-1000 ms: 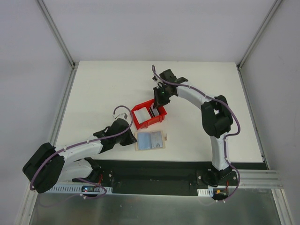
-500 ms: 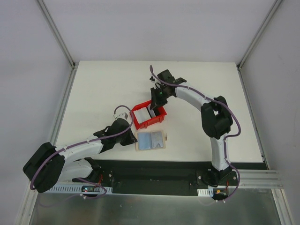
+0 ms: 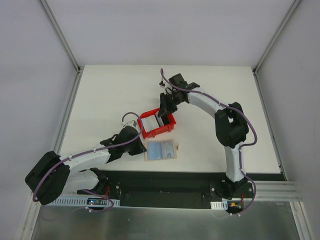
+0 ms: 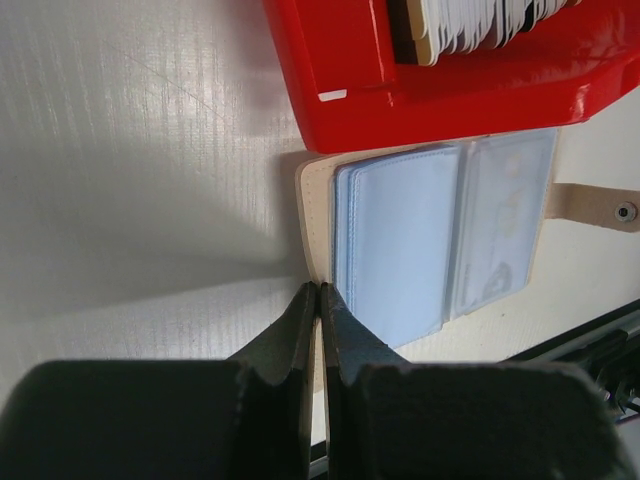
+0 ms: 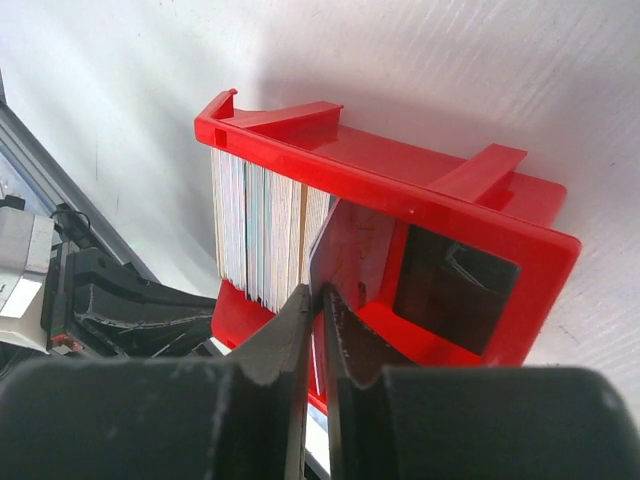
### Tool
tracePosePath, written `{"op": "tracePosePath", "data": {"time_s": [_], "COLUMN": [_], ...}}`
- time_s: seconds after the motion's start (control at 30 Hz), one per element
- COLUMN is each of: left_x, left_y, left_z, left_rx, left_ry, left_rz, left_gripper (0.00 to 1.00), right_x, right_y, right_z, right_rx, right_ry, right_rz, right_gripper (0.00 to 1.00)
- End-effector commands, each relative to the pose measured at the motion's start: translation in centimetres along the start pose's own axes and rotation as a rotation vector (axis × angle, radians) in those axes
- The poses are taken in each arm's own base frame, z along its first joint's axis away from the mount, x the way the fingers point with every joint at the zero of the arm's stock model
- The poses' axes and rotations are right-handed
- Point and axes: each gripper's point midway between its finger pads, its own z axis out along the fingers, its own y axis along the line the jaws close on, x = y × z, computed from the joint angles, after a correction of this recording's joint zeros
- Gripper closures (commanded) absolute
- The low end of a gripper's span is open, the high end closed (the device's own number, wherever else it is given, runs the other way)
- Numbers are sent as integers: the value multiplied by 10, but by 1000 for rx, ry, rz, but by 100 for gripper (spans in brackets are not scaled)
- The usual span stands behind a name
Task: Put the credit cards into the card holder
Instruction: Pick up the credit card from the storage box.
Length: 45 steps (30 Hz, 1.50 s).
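The tan card holder lies open in front of the red bin, pale blue sleeves up. In the left wrist view its sleeves and snap strap show. My left gripper is shut on the holder's tan left edge; it also shows in the top view. A stack of whitish and pale blue credit cards stands on edge in the bin's left compartment. My right gripper hangs over the bin and is shut on one thin glossy card, next to the stack; it also shows in the top view.
The bin's other compartment holds a dark object. The bin's wall almost touches the holder's far edge. The table's front edge and a black rail run just in front of the holder. White walls close in the table.
My right gripper has shifted a little to the left over the bin, and the bin has moved slightly left with it. The left arm and the card holder have not moved.
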Motion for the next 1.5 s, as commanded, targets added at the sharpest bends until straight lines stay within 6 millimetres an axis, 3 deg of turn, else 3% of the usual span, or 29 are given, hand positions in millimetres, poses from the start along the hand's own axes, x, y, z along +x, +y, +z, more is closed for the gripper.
{"op": "tracePosePath", "data": {"time_s": [0.0,0.67,0.73,0.77,0.9,1.17,1.33,1.4,1.47], "left_x": [-11,-11,-10,-10,-10,-9,-8,-8,-8], "left_y": [-12,-13,-13,-13,-12,-12,-11,-10,-10], "left_z": [-2,-3,-3,-3,-2,-2,-2,-2,-1], "left_rx": [35,42,41,41,40,39,39,35,33], "left_ry": [-19,-22,-21,-21,-19,-18,-16,-17,-14], "left_rz": [8,8,8,6,8,9,11,9,14], "left_gripper": [100,100,100,100,100,100,100,100,100], "right_x": [-3,0,1,0,0,-5,-10,-6,-1], "right_y": [19,22,22,22,12,-2,-17,-17,-21], "right_z": [-10,-7,-7,-8,-9,-13,-30,-30,-27], "right_rx": [-77,-148,-148,-146,-81,5,136,137,136], "right_ry": [-8,26,27,22,-2,-29,-78,-63,-36], "right_rz": [0,33,32,31,29,22,-40,-36,-51], "right_gripper": [92,84,84,90,99,99,99,93,92]}}
